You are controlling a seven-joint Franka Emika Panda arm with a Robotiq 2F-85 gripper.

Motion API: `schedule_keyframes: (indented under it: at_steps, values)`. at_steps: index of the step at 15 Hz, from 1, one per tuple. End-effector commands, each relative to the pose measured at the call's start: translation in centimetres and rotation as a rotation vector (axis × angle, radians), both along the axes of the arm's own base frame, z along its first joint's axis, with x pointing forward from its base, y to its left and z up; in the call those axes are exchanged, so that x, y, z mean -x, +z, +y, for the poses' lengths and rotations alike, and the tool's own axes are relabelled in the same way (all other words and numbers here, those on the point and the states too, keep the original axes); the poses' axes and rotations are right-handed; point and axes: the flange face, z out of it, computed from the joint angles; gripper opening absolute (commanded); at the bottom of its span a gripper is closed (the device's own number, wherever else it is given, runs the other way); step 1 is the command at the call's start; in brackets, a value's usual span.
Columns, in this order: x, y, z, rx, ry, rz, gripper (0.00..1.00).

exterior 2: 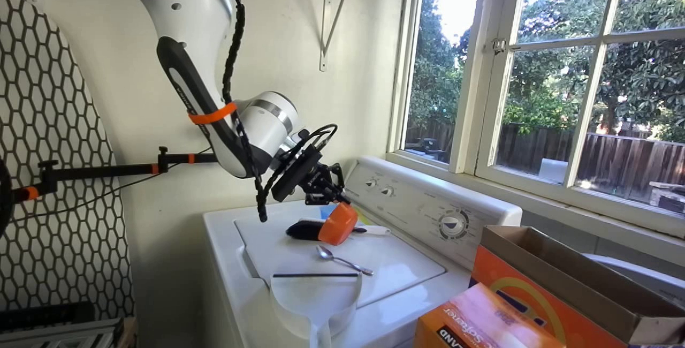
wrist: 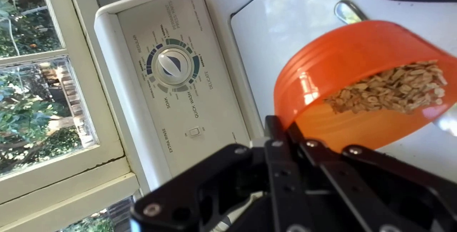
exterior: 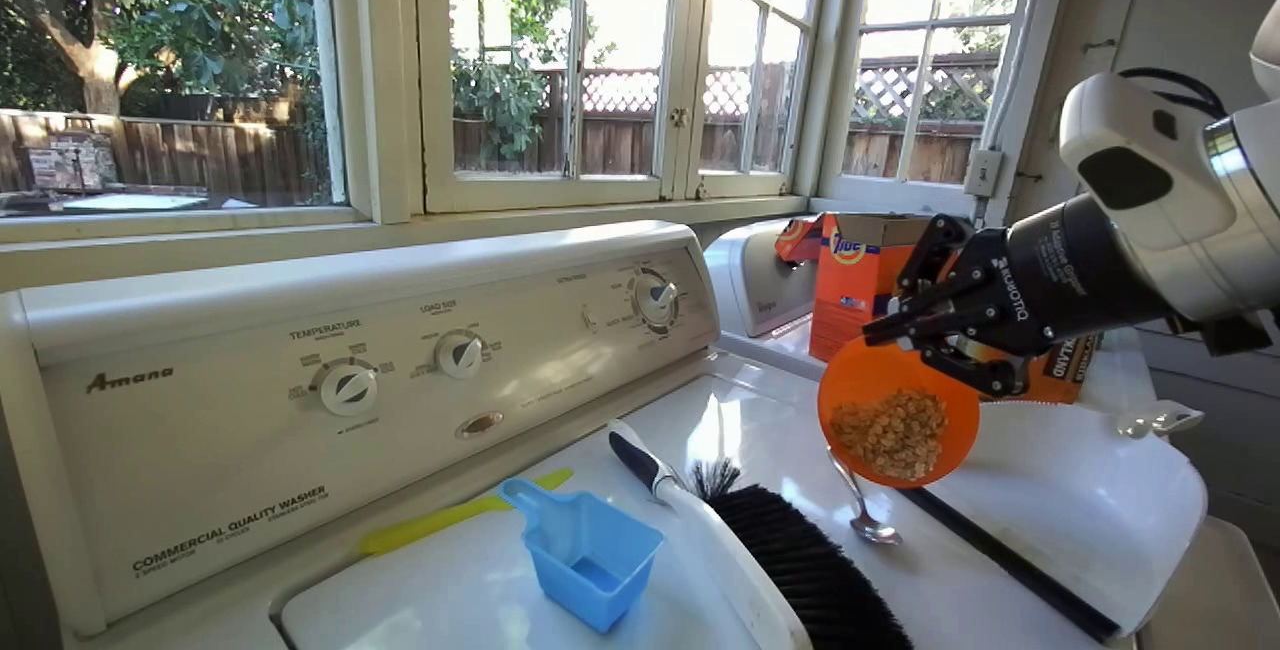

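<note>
- In an exterior view: gripper (exterior: 888, 332), clamped on the rim of an orange bowl (exterior: 900, 368); bowl tilted, mouth toward the camera. Flakes (exterior: 893, 435) heaped against its low side, presumably by their own weight.
- In an exterior view: scoop (exterior: 590, 560), blue, mouth up on the washer (exterior: 250, 410), beside a brush (exterior: 800, 550); spoon (exterior: 874, 529), near the bowl.
- In an exterior view: arm (exterior 2: 206, 64), slanting down from the upper left, bent at the elbow; wrist angled so the bowl hangs over the washer, apparently clear of it.
- In an exterior view: dustpan (exterior 2: 316, 297), flat on the washer, black lip toward the spoon.
- In the wrist view: fingers (wrist: 274, 128), one to each side of the bowl's wall; its thinness probably explains the rim hold. Dial (wrist: 172, 65) beyond.
</note>
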Motion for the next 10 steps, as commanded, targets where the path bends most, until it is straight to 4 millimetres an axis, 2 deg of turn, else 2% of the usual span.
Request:
schedule_keyframes:
  at_steps: [1, 10]
  values:
    - [0.6, -0.08, -0.21, 0.054, 0.025, -0.011, 0.01]
    - [0.74, -0.17, -0.07, 0.126, 0.049, -0.02, 0.01]
